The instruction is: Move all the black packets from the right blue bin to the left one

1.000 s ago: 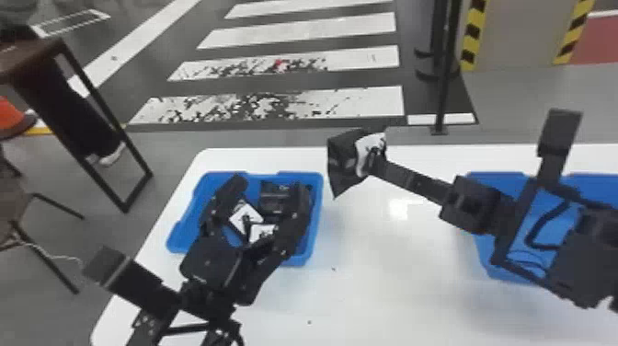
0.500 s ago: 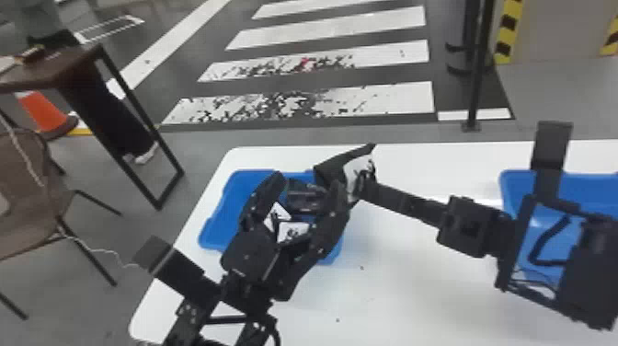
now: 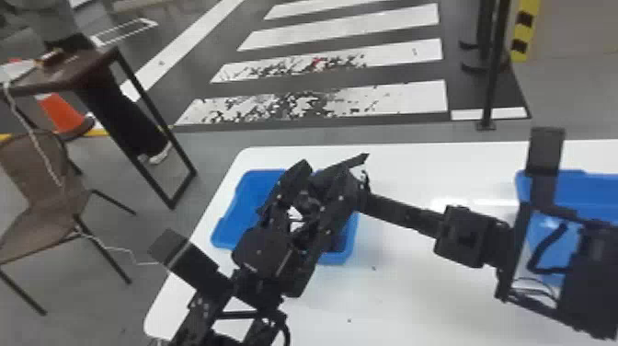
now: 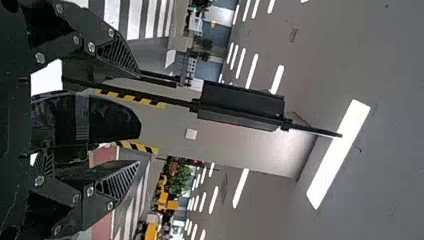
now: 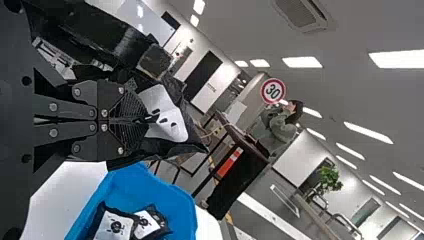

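Over the left blue bin (image 3: pixel 250 193), my left gripper (image 3: pixel 316 186) stands open, and its spread fingers also show in the left wrist view (image 4: pixel 140 120) around a dark glossy shape I cannot identify. Beside it, at the bin's back right corner, my right gripper (image 3: pixel 363 188) holds a black packet (image 3: pixel 338 168). The right wrist view has that gripper (image 5: pixel 150 119) shut on the packet, whose white label (image 5: pixel 167 114) faces out. Black packets with white labels (image 5: pixel 116 226) lie in the left bin. My right arm partly covers the right blue bin (image 3: pixel 593 186), hiding its contents.
Both bins stand on a white table (image 3: pixel 414 294), with bare tabletop between them. Past the table's left edge are a brown chair (image 3: pixel 37 184) and a dark side table (image 3: pixel 73 69). A black post (image 3: pixel 494 69) rises behind the table.
The head view has shifted left. My right gripper has carried the packet leftward, from beside the left bin to its back right corner, close against my left gripper.
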